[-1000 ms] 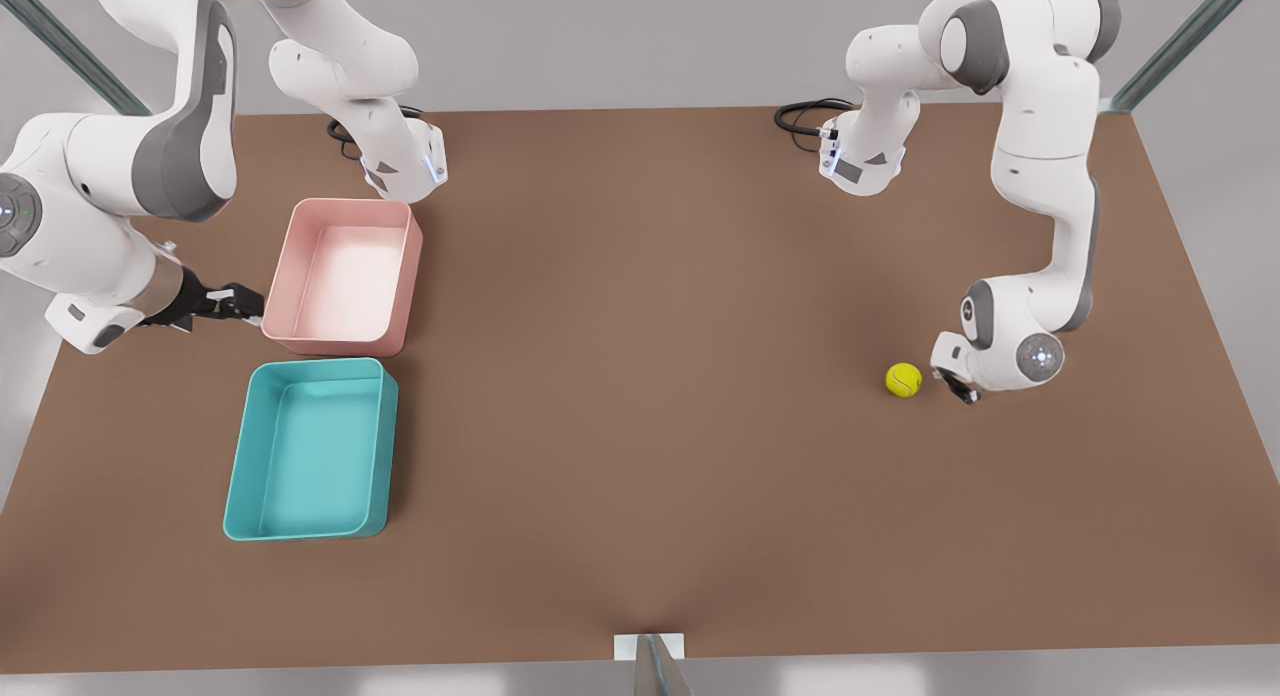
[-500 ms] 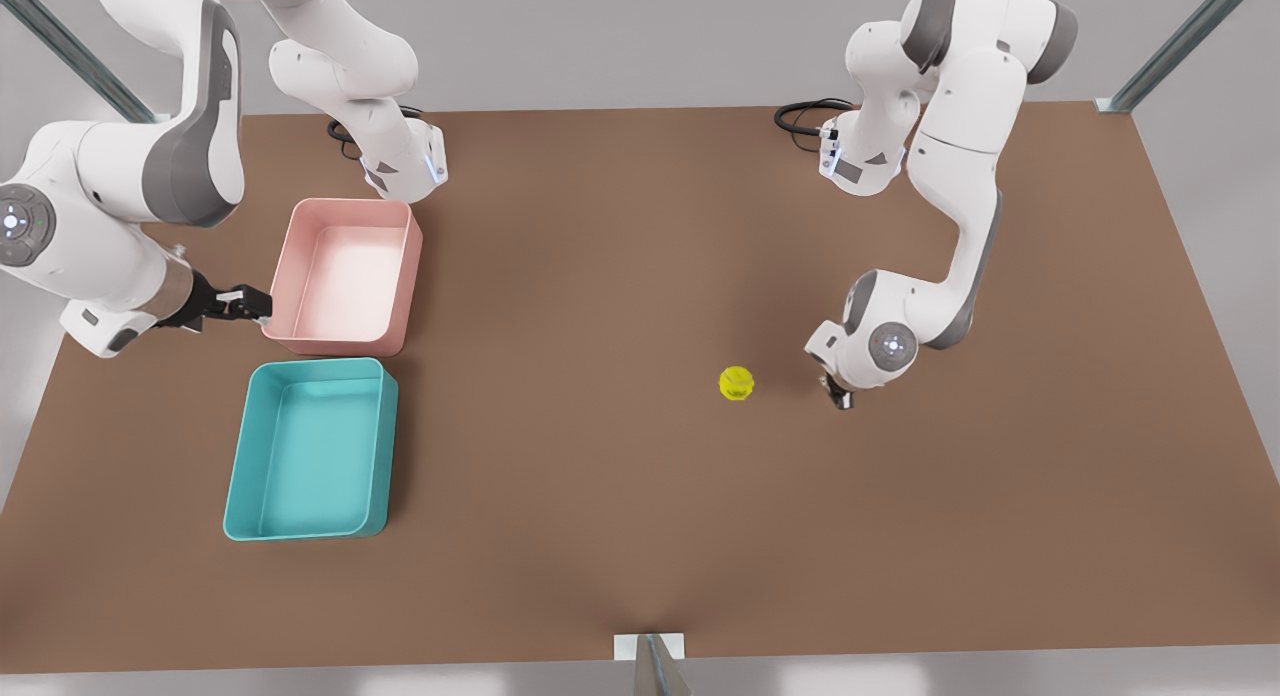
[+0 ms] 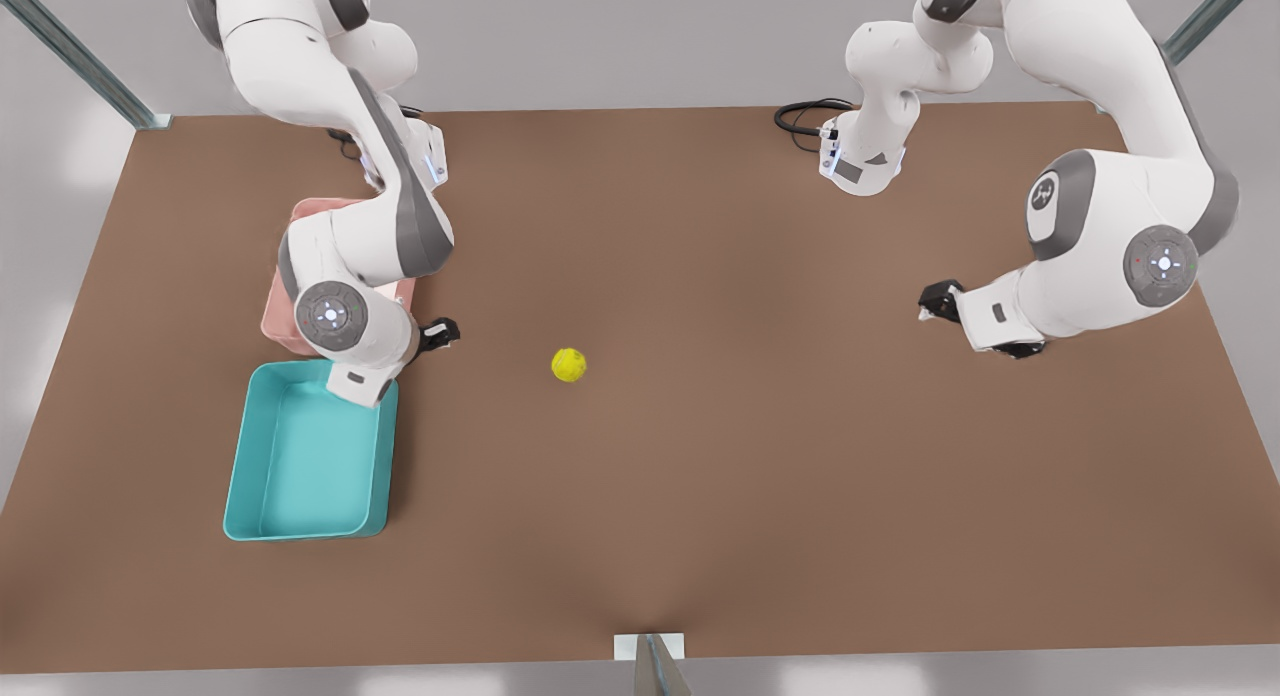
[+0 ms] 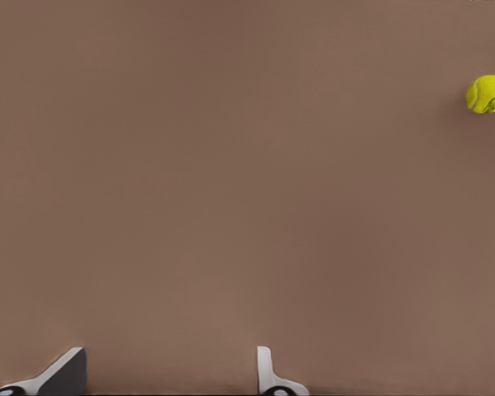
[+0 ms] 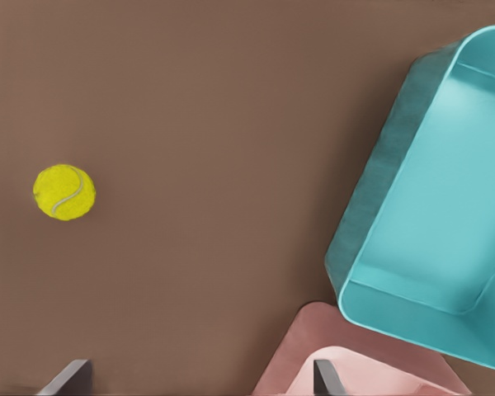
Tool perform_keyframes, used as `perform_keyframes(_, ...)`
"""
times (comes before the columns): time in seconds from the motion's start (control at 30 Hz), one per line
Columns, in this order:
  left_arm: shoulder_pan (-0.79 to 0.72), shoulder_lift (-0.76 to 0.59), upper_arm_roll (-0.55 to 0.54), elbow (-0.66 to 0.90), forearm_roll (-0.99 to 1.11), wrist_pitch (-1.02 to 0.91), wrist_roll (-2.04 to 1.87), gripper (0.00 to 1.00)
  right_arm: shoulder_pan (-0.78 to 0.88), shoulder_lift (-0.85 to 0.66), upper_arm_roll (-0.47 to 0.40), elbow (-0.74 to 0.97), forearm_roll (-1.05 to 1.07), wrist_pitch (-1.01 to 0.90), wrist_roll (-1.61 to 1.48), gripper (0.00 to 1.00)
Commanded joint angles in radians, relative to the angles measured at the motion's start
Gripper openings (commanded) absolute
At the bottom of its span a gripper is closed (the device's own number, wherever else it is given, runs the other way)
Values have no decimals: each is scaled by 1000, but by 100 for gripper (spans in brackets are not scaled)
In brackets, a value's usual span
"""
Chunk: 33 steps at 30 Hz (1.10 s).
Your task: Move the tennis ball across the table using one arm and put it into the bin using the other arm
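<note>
Tennis ball (image 3: 568, 365) lies loose on desk (image 3: 760, 496), mid-desk, well apart from both grippers. Right gripper (image 3: 441, 331) spread, empty, beside pink tray (image 3: 281, 314) and teal bin (image 3: 305, 476). Left gripper (image 3: 930, 303) spread, empty, toward the opposite desk edge.

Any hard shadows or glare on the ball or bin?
Front view: flat, soft light; no hard shadow under the ball, none by the right gripper near the bin or the left gripper opposite. Right wrist view: bin floor shows a pale sheen, no glare.
</note>
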Motion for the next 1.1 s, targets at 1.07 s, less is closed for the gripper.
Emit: perform_keyframes(1.07,37,13,0,2,-4,-104,-790,100,225,167,0,-438,163,770,744,100)
